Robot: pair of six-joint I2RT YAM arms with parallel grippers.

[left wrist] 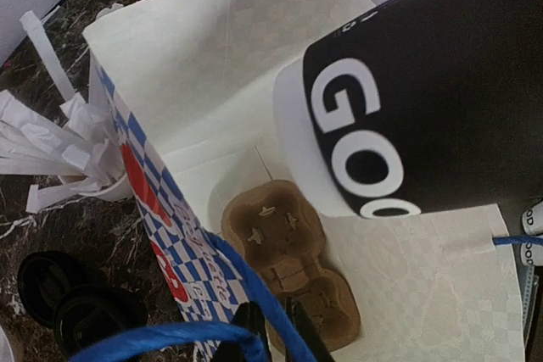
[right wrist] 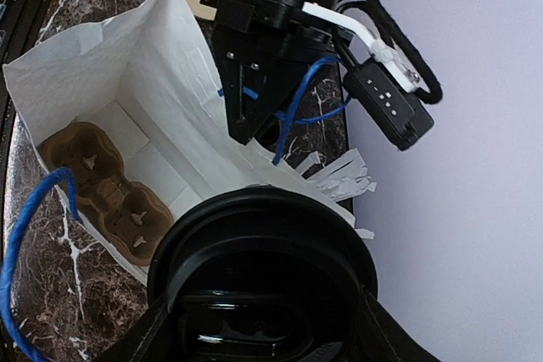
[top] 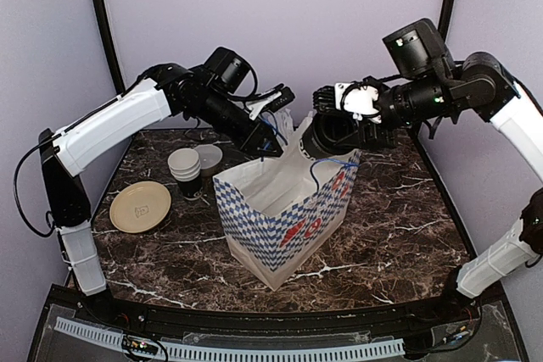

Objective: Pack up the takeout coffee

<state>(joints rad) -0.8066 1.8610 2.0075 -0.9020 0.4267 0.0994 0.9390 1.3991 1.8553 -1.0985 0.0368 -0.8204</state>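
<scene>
The right gripper (right wrist: 263, 328) is clenched around the lidded black paper cup (right wrist: 263, 243), which is held tilted at the top view's centre, over the mouth of the blue-checked white paper bag (top: 280, 226). The brown cardboard carrier (right wrist: 110, 184) lies below, and the blue cord handle (right wrist: 297, 99) is pinched by the left gripper (right wrist: 244, 125).

Bag (top: 280, 226) mouth: near half open down to carrier (right wrist: 110, 197); far rim blocked by left gripper (right wrist: 242, 118), handle (right wrist: 297, 99), cup (left wrist: 424, 108).
</scene>
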